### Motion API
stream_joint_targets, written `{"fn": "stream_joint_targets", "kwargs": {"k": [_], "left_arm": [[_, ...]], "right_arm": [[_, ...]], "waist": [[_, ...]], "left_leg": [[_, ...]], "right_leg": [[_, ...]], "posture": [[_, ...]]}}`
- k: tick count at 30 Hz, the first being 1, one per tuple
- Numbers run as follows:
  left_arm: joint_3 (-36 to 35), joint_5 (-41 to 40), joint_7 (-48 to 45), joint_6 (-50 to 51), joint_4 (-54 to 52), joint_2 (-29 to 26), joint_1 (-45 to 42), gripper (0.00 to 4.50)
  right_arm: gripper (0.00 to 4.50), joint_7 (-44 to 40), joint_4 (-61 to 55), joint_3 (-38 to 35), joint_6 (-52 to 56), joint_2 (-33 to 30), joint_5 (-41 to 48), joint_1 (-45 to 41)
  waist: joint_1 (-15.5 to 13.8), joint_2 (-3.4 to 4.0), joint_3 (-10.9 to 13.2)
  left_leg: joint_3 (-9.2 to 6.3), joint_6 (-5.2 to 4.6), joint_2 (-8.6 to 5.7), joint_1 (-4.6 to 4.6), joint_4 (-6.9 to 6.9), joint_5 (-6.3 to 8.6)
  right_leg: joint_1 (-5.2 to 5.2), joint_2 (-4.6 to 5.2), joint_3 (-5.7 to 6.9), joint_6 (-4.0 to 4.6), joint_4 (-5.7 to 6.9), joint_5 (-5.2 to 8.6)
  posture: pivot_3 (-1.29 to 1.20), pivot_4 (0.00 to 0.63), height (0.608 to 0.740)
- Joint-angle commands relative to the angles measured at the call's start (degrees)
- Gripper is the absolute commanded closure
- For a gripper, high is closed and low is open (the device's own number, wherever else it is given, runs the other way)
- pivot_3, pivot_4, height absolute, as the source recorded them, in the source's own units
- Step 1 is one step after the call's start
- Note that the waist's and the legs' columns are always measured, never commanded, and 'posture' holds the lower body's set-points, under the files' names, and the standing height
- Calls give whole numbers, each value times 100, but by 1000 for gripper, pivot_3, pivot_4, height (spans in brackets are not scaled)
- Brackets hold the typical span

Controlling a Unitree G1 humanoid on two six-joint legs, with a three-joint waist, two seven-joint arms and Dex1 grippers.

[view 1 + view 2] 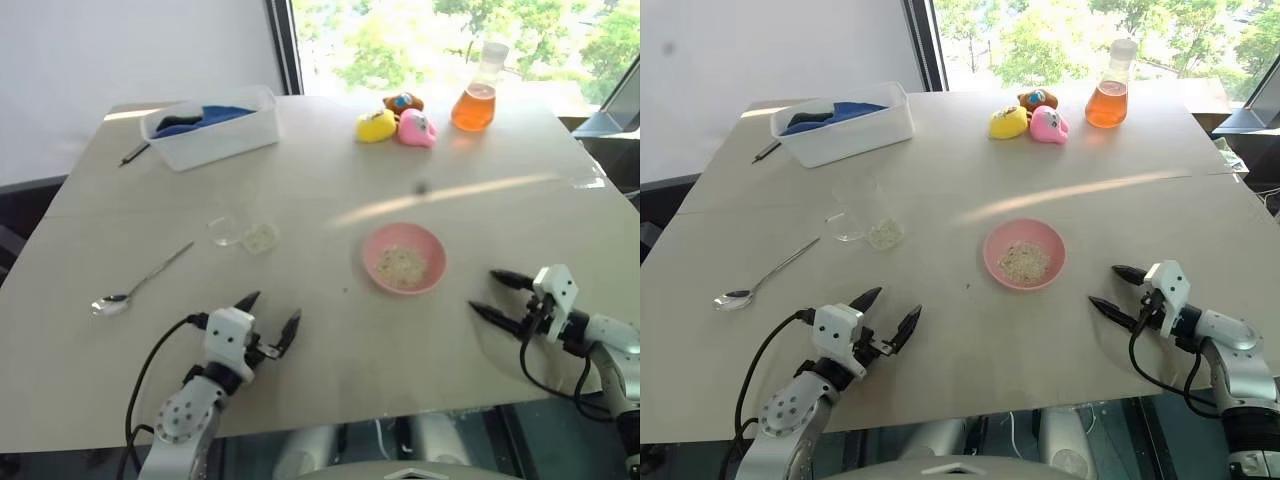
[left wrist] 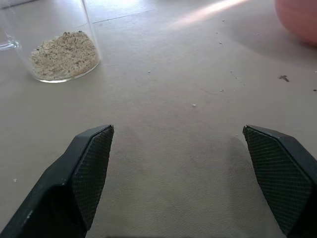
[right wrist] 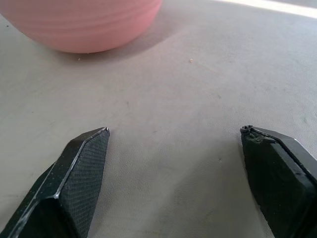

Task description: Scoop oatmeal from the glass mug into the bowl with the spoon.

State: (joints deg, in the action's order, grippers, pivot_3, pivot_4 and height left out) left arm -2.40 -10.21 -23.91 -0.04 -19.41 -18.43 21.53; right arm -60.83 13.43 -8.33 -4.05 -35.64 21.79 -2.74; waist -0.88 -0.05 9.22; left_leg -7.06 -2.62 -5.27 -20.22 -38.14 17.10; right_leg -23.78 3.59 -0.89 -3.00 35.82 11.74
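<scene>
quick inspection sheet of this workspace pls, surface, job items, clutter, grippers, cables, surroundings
surface: pale table, a few stray flakes near the bowl
job's things: glass mug upright with oatmeal in its bottom; pink bowl already holds some flakes; spoon lies flat on the table, unheld
clutter: white tub with blue cloth, dark pen, toy ducks, flask of orange liquid
grippers: left gripper and right gripper both open, empty, near the table
cables: black cable on left arm, another on right
surroundings: window with trees beyond
</scene>
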Motion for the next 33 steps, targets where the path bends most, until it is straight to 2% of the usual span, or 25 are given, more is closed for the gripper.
{"fn": "stream_joint_targets", "kwargs": {"k": [1,26,33], "left_arm": [[-26,0,16,-66,-134,19,18,84],[17,91,13,-208,-8,91,58,84],[-89,-58,93,1,-124,145,20,84]], "right_arm": [[232,10,-171,-71,97,-59,28,33],[232,-48,-237,-83,198,-97,-23,-13],[232,-184,-618,12,375,-67,114,-4]], "waist": [[0,0,0],[0,2,4],[1,7,6]], "left_leg": [[0,0,0,0,0,0],[0,0,0,-3,0,0],[0,0,0,-3,0,0]], "right_leg": [[0,0,0,0,0,0],[-2,0,0,0,-1,0],[-2,0,0,0,-1,0]], "posture": [[0,150,740],[0,150,740],[0,150,740]]}}
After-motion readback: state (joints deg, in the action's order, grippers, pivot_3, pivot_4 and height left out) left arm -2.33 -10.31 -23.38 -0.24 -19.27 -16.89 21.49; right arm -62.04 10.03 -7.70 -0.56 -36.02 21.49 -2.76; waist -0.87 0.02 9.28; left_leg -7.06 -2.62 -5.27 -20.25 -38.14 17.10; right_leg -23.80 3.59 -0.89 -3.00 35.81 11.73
